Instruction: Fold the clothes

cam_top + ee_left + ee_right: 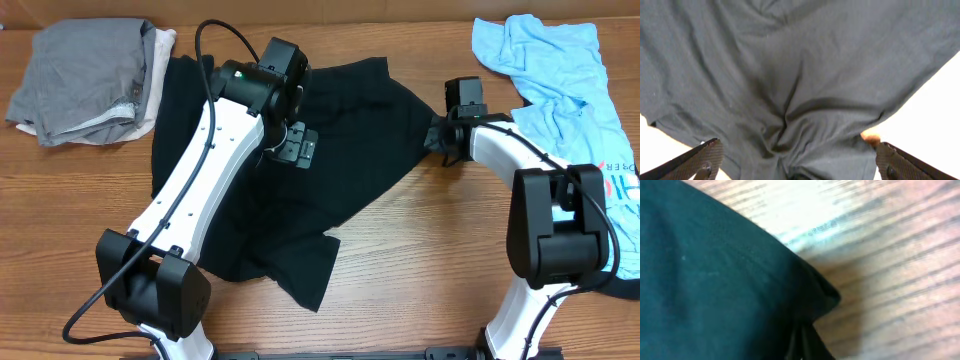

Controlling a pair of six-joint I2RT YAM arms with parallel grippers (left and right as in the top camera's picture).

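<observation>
Right pincer (438,138) clamps black T-shirt (345,135) corner; left pincer (297,148) wide, empty. Risk: shallow hold slips under pull.

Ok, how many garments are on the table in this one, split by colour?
Black T-shirt: 1
Grey garment: 1
Off-white garment: 1
Light-blue garment: 1
Other dark garment: 1
Total: 5
</observation>
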